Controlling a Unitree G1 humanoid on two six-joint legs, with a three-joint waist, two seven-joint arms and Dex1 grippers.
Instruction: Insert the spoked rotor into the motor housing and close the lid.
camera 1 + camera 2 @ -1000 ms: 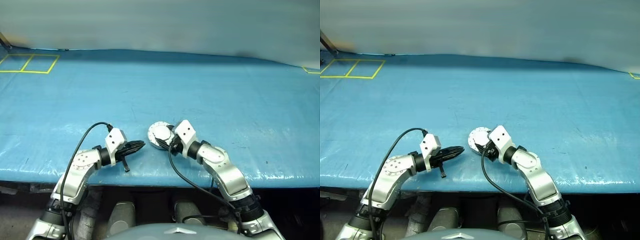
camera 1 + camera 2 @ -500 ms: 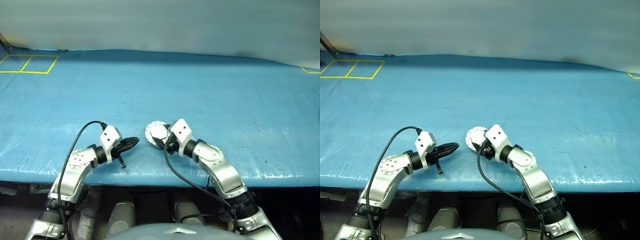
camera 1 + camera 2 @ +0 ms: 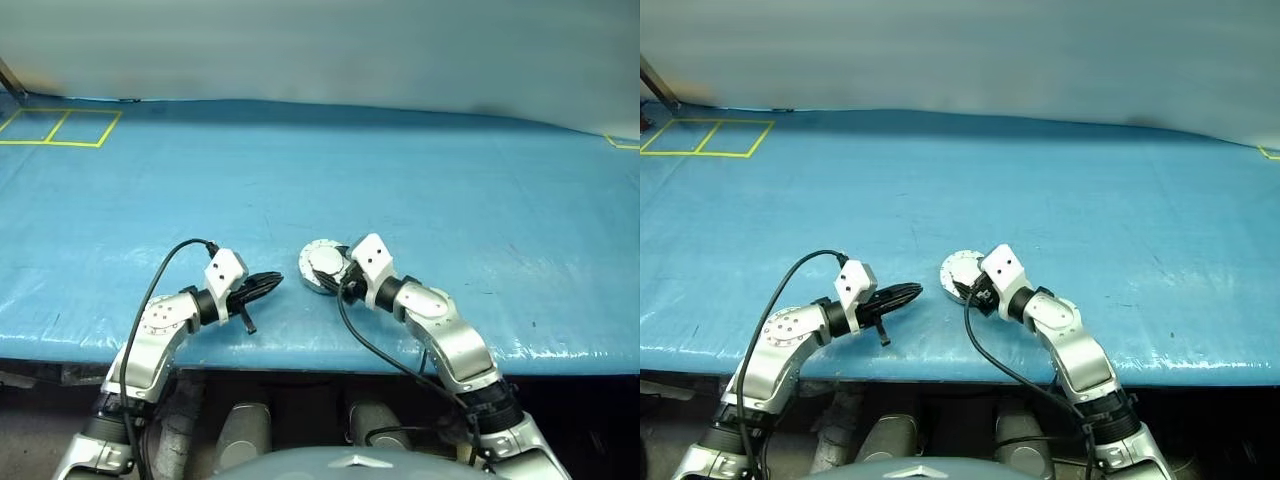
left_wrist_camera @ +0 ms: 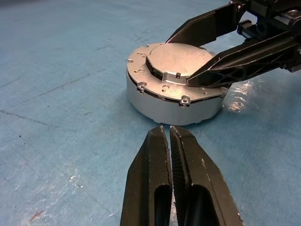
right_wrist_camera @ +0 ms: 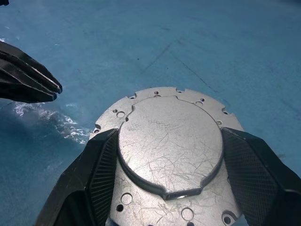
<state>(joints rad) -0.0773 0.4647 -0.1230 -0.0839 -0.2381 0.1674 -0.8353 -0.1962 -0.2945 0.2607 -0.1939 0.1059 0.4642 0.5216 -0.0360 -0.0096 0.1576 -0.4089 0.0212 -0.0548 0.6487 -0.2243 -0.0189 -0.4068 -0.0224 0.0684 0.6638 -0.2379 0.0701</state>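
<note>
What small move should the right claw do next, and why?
Probably open the right claw and lift away: its fingers seem to clamp the raised centre of the grey metal lid, which already looks seated on the pale round housing.

surface: big blue tarp-ish table cover (image 3: 420,190), a bit scuffed and shiny along the front edge | markings: yellow tape squares (image 3: 58,127) at upper left, another yellow bit (image 3: 622,142) at far right | backdrop: plain grey-white wall (image 3: 330,45) across the top | below: dark floor (image 3: 300,395) under the table edge | light: even, soft
</note>
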